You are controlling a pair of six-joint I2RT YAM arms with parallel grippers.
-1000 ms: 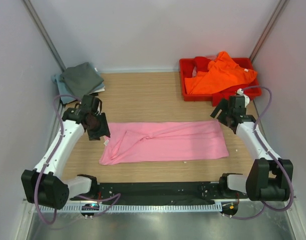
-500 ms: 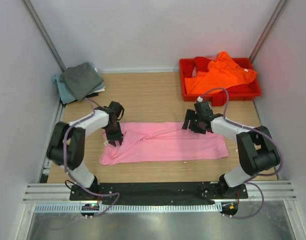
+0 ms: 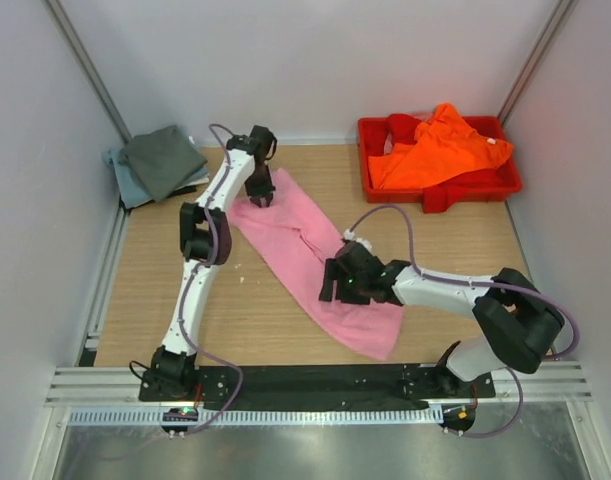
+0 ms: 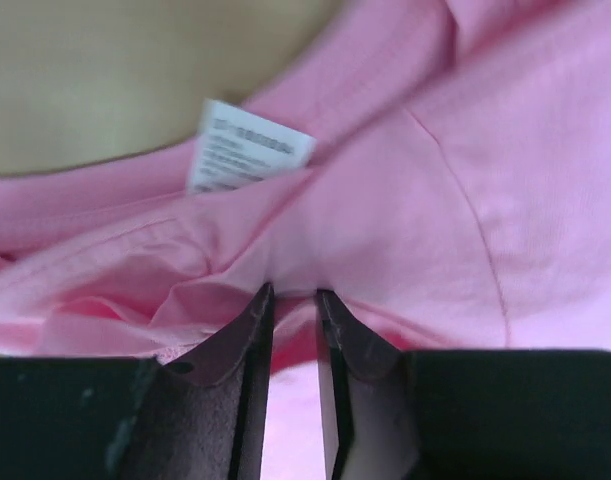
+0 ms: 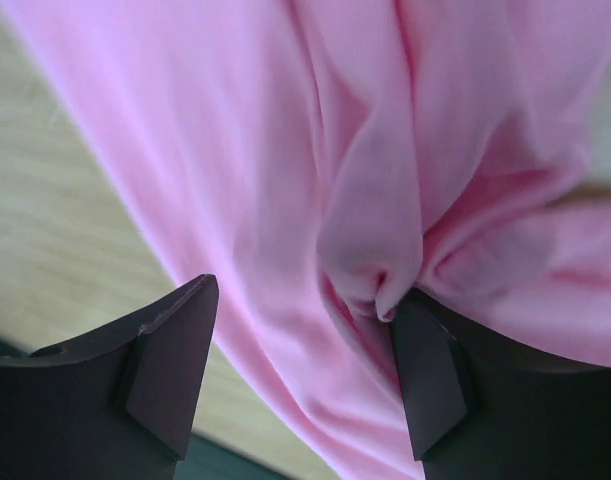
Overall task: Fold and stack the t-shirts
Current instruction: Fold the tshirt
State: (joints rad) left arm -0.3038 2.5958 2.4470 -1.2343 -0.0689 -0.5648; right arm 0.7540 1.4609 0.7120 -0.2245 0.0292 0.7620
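Top view: bright, even, soft light from overhead; faint diffuse shadows under arms on wooden table (image 3: 275, 320); sharp throughout; walls leaning outward toward corners. Left wrist view: pink t-shirt (image 4: 465, 200) in soft focus, print on white label (image 4: 247, 150) blurred past reading. Right wrist view: cloth smeared, dark fingers (image 5: 165, 370) underexposed, sharp-edged.

T-shirt (image 3: 303, 248) on table (image 3: 465, 240), left of tray (image 3: 485, 190)
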